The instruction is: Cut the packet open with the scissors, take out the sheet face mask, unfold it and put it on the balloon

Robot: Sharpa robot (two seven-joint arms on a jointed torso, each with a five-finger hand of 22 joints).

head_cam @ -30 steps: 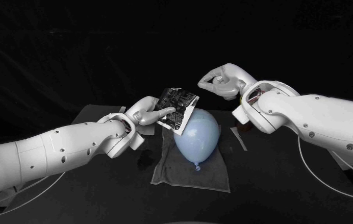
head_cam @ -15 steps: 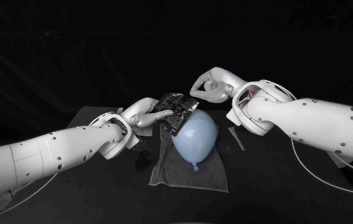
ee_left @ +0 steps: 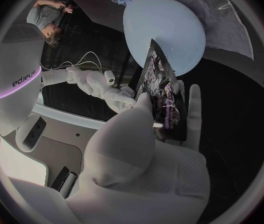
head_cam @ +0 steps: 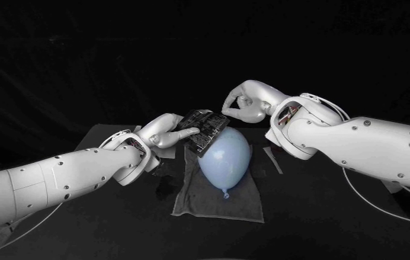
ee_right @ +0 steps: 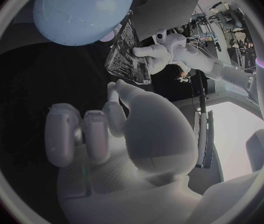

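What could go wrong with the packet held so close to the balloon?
A corner of the packet is right by the balloon; a nudge could roll it off the cloth. The left hand holds the packet by one edge, so a tug from the right hand might pull it free.

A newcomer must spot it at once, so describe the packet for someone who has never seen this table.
Find the pale blue balloon lying on a grey cloth in the middle of the black table. Just over its rounded far end, the left hand holds a rectangular packet. It alone is dark, flat and printed, unlike the smooth balloon and limp cloth.
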